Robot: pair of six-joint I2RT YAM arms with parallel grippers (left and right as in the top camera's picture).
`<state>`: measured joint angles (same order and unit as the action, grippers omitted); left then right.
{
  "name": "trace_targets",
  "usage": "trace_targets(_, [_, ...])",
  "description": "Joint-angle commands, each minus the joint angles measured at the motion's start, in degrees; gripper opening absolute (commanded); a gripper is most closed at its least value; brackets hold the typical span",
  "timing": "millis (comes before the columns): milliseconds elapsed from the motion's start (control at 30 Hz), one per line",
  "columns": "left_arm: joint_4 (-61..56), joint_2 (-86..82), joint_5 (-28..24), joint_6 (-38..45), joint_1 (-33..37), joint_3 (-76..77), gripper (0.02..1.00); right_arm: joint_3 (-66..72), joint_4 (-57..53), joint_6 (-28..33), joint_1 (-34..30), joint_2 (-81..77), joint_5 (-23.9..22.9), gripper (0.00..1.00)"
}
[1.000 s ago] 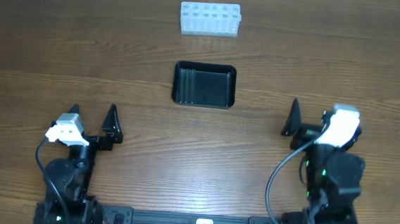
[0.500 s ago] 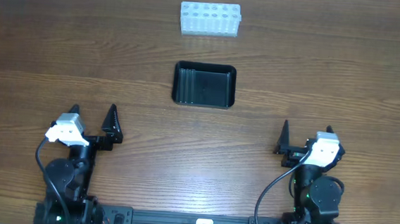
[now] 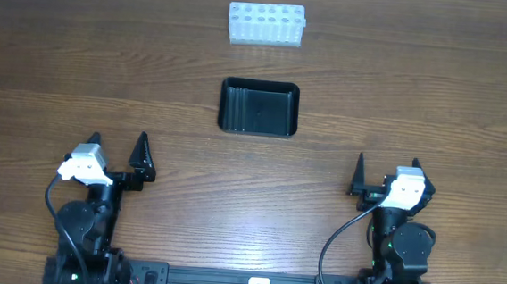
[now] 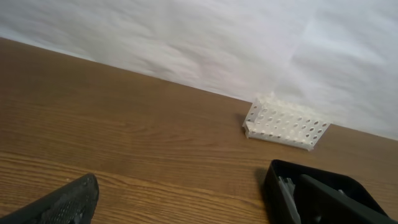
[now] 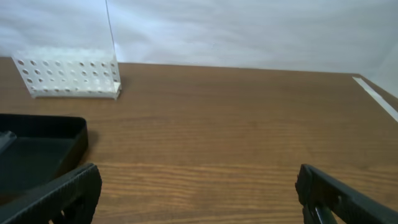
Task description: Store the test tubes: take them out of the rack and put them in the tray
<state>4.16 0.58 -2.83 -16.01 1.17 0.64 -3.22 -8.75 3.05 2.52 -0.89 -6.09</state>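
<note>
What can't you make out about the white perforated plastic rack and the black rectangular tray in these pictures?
White perforated plastic rack: too small in the top view to tell whether tubes stand in its holes.
Black rectangular tray: cut off by the edge in the left wrist view; pale shapes inside too blurred to count.

My jaws spread wide above brown wooden desk [image 4: 124, 149]; white perforated plastic rack [image 4: 285, 122] stands beyond black rectangular plastic tray [image 4: 271, 186].
</note>
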Motion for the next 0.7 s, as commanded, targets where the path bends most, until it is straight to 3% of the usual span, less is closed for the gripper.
trace_targets(33, [0.2,-0.2,-0.3,0.6,0.3,-0.3,0.998,3.0,5.1,0.2,-0.7,0.6,0.9,0.991])
trace_targets(700, [0.2,-0.2,-0.3,0.6,0.3,-0.3,0.998,3.0,5.0,-2.4,-1.8,0.6,0.5,0.991])
